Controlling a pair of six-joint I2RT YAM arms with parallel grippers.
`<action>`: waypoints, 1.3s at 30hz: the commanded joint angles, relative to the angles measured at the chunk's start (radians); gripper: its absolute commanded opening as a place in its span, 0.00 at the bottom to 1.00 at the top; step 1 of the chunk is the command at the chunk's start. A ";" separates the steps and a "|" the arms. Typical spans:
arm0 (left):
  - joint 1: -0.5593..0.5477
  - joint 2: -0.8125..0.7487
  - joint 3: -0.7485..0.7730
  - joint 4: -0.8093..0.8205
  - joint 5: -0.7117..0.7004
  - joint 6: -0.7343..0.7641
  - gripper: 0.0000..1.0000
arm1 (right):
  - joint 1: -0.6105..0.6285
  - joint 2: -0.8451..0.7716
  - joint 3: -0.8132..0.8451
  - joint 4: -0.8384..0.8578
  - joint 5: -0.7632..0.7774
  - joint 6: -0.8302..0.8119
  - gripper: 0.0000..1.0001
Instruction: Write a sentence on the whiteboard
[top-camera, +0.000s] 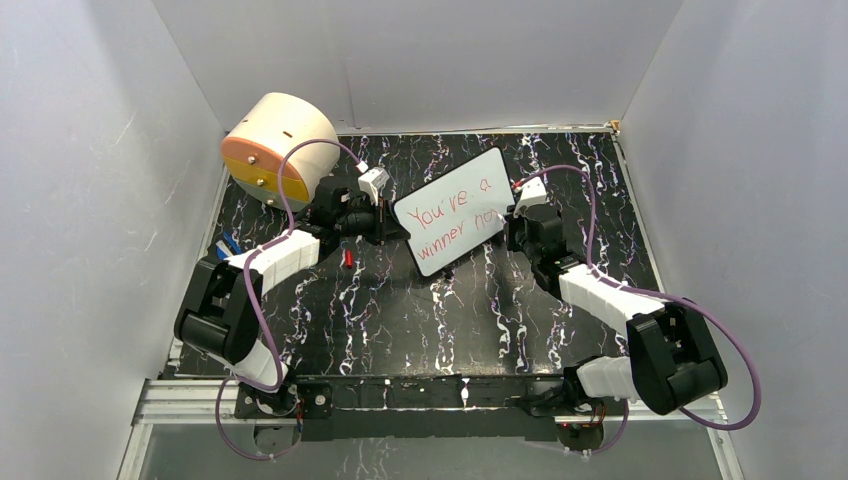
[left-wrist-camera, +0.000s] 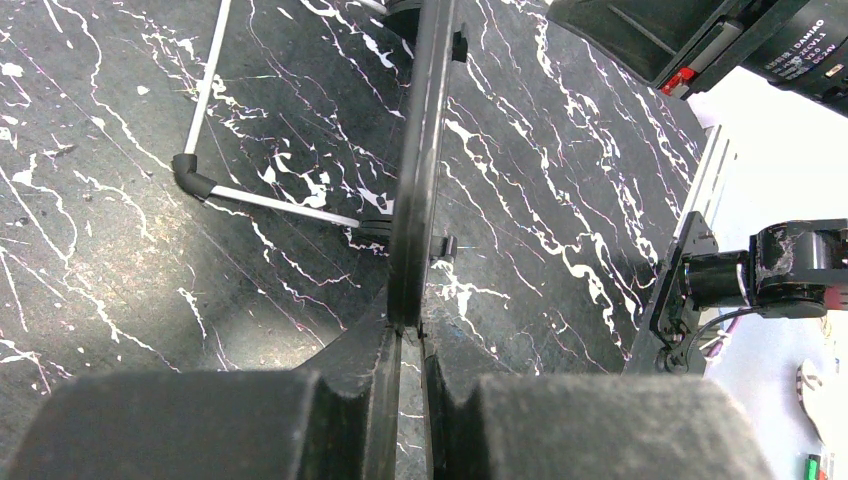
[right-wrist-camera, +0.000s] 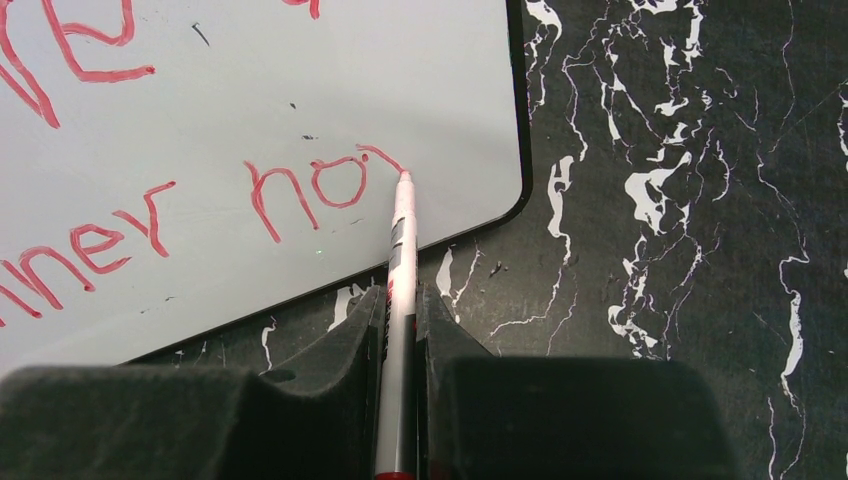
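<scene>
The whiteboard (top-camera: 462, 203) is sitting over the middle of the counter (top-camera: 400, 320), toward the far side, between the two arms. The left gripper (left-wrist-camera: 410, 335) is clamping the board's left edge. The right gripper (right-wrist-camera: 400, 305) is pinching a marker (right-wrist-camera: 402, 235), whose tip is touching the board at the end of the sentence (top-camera: 440, 214), red lettering reading "You're a winner no". A beige rounded cabinet with drawers is lying at the far left.
</scene>
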 joint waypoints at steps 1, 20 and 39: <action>-0.003 -0.027 0.021 -0.044 -0.026 0.033 0.00 | -0.004 -0.016 0.056 0.077 -0.010 -0.017 0.00; -0.003 -0.032 0.021 -0.048 -0.037 0.036 0.00 | -0.011 0.011 0.076 0.055 -0.012 -0.013 0.00; -0.003 -0.039 0.018 -0.045 -0.044 0.035 0.00 | -0.023 0.012 0.022 0.002 0.006 0.018 0.00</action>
